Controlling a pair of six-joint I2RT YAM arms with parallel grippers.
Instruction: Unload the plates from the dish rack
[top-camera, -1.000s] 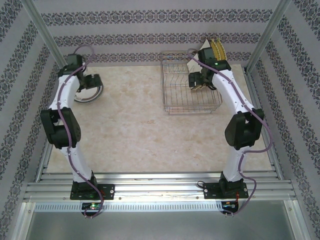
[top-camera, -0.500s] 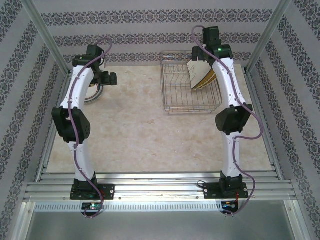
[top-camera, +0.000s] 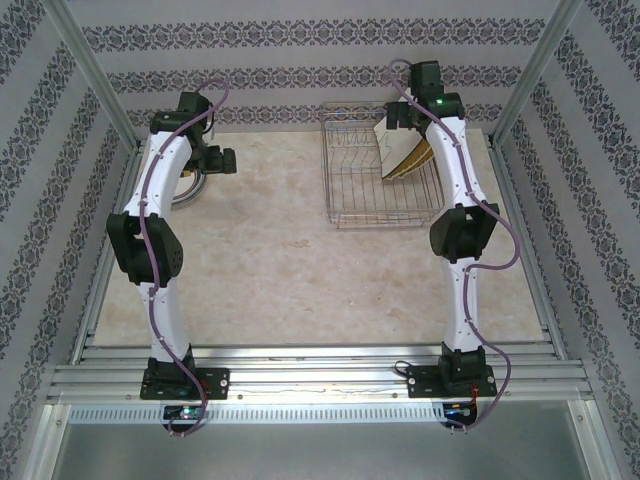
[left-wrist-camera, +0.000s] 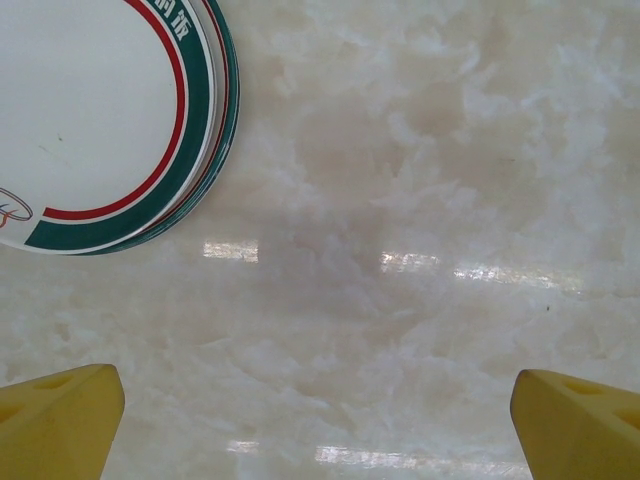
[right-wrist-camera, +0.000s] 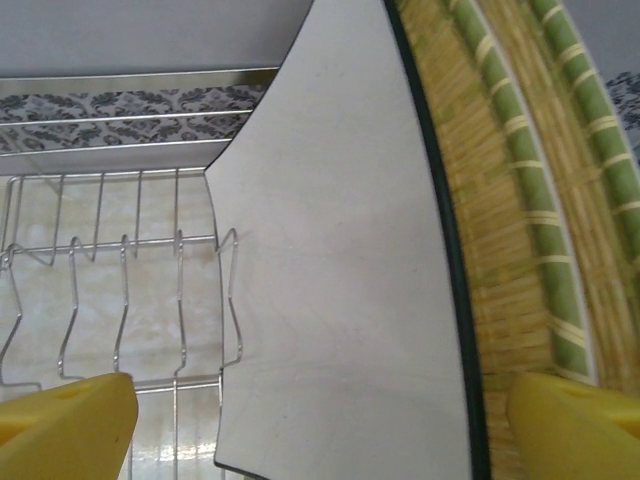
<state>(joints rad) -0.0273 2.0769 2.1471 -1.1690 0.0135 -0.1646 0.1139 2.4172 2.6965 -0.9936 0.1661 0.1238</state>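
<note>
Three plates, white square plate (right-wrist-camera: 340, 300) against two yellow woven plates (right-wrist-camera: 510, 250), stand at the dish rack's (top-camera: 365, 190) right end, right hand (right-wrist-camera: 320, 405) spread open over them, left hand (left-wrist-camera: 320, 400) released above counter (left-wrist-camera: 420, 200) near stacked round plates (left-wrist-camera: 90, 110).

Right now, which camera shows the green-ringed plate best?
The left wrist camera: the green-ringed plate sits close up, top left. The top camera catches a sliver beside the left arm. The right wrist camera faces the dish rack.
</note>
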